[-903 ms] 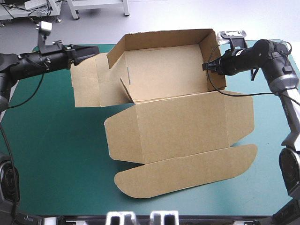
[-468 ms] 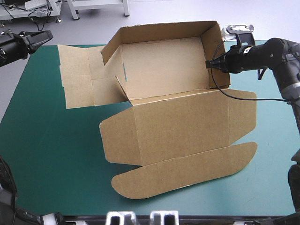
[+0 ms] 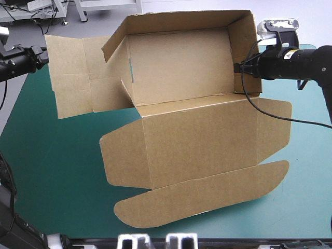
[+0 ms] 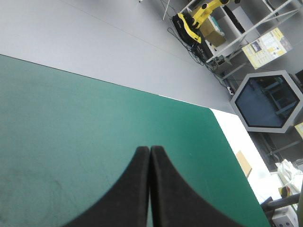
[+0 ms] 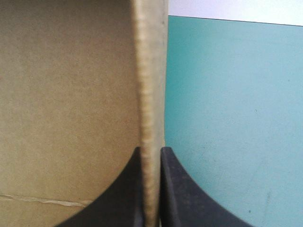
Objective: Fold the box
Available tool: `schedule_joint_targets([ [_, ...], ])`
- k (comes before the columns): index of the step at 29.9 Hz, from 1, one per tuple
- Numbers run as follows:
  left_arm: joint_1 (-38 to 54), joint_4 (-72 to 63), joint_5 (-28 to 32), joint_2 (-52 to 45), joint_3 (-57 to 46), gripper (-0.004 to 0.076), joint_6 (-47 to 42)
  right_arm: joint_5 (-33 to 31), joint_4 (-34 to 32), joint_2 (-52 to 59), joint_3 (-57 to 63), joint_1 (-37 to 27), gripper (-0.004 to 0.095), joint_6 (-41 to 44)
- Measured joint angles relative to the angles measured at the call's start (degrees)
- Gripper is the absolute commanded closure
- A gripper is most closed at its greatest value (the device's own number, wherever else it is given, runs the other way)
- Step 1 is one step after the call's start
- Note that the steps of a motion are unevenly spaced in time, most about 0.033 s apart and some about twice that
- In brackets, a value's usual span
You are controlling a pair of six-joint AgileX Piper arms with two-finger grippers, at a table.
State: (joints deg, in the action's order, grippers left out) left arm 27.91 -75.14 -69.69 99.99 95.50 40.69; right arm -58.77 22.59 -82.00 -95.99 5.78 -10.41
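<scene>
Box (image 3: 181, 78): filling the frame's upper centre, long axis running left-right.
Right claw (image 3: 237, 68): clamping the box's right wall (image 3: 248, 44).
Left claw (image 3: 44, 54): pressed together, empty, hovering upper left beside the flat left flap (image 3: 72, 78).

matt brown board box (image 3: 192, 119), smooth teal-green cover (image 3: 57, 171)

Shows a table (image 3: 57, 176) under a plain teal-green cover. Bears a brown box (image 3: 197, 140): an open tray with its wide lid spread flat toward the near edge. Reaches from the right gripper (image 3: 239, 68), clamped on the tray's right wall, across to an unfolded panel just beside the left gripper (image 3: 44, 54). Cannot tell how much of the board touches the cover. Under and ahead of the left gripper, smooth cover up to the table's edge.
</scene>
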Motion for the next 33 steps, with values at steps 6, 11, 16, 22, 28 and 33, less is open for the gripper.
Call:
schedule_joint_targets([
  [6,-5.5,0.0,0.0,0.2,0.0,0.0732,-0.7,2.4,0.1,-0.2,0.0,0.0,0.0921,0.8],
  [11,-10.4,-0.1,0.0,0.2,0.0,0.0732,-1.2,4.4,0.1,-0.6,0.0,0.0,0.0921,1.1],
  [16,-12.9,0.0,-0.1,-0.7,0.0,0.0732,-1.4,4.6,-0.1,-1.6,0.0,0.0,0.0921,1.1],
  [22,-13.2,-0.1,-0.2,-4.0,0.0,0.0732,-1.6,5.0,-0.1,-3.5,0.0,0.0,0.0921,1.2],
  [28,-14.0,-0.2,-0.4,-6.4,0.0,0.0732,-2.0,5.6,1.1,-5.2,0.0,0.0,0.0921,0.9],
  [33,-15.6,0.0,-0.5,-6.5,0.0,0.0732,-2.6,6.8,2.4,-5.5,0.0,0.0,0.0921,0.2],
])
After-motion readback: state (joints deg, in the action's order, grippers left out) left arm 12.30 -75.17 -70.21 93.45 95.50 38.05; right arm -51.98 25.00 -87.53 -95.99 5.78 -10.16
